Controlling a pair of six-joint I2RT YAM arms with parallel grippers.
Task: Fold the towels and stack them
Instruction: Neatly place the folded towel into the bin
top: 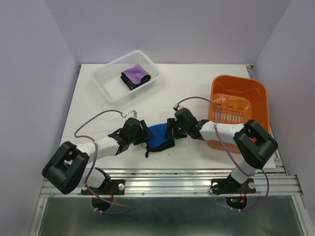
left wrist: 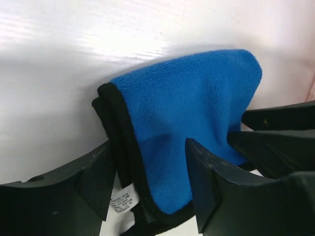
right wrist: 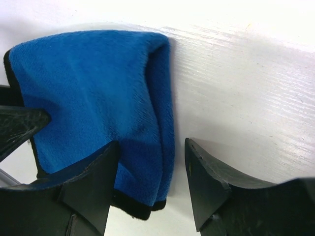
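Note:
A bright blue towel (top: 160, 137) with black edging lies folded on the white table between my two grippers. My left gripper (top: 145, 136) is at its left side. In the left wrist view the gripper (left wrist: 147, 182) is open and straddles the towel's (left wrist: 187, 108) black-edged corner, where a white label shows. My right gripper (top: 173, 129) is at the towel's right side. In the right wrist view it (right wrist: 150, 182) is open, with the towel's (right wrist: 93, 88) folded edge between its fingers. A folded purple towel (top: 134, 74) lies in the white mesh basket (top: 110, 83). The yellow towel is out of view.
The white mesh basket stands at the back left. An orange plastic basket (top: 256, 93) stands at the right, close behind my right arm. The table's front edge and metal rail (top: 197, 177) run just below the towel.

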